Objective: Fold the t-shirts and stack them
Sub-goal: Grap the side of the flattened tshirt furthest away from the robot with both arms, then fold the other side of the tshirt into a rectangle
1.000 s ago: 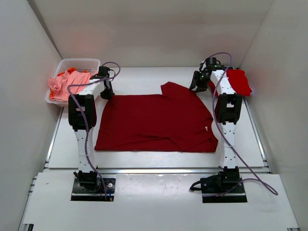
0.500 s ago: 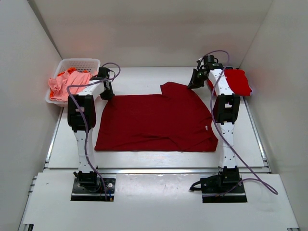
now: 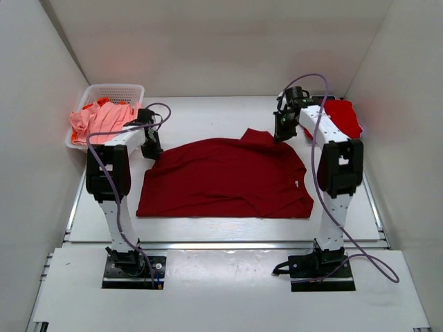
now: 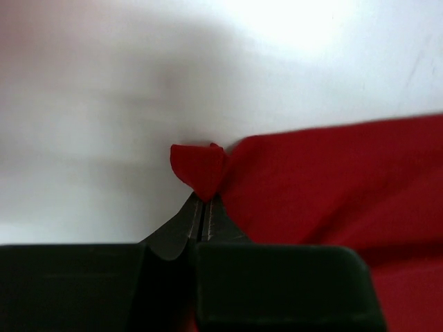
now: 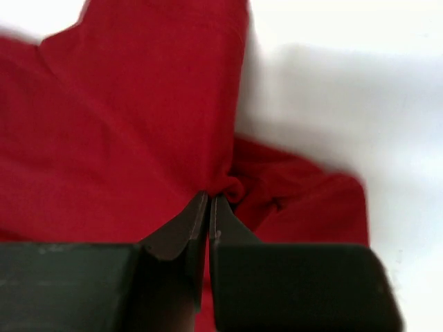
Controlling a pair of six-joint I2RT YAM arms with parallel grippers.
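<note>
A large dark maroon t-shirt (image 3: 225, 176) lies spread on the table. My left gripper (image 3: 151, 146) is shut on its far left corner (image 4: 201, 169). My right gripper (image 3: 280, 131) is shut on its far right edge, where the cloth bunches at the fingertips (image 5: 232, 190). Both hold the far edge lifted a little off the table. A bright red t-shirt (image 3: 342, 116) lies folded at the far right. Salmon-pink and orange t-shirts (image 3: 93, 121) fill the basket at the far left.
A white lattice basket (image 3: 114, 91) stands at the far left corner. White walls close in the table on three sides. Purple cables loop off both arms.
Both grippers have moved toward me, pulling the maroon shirt's far edge with them. That edge now bows up off the table, and its far sleeve has shifted right.
</note>
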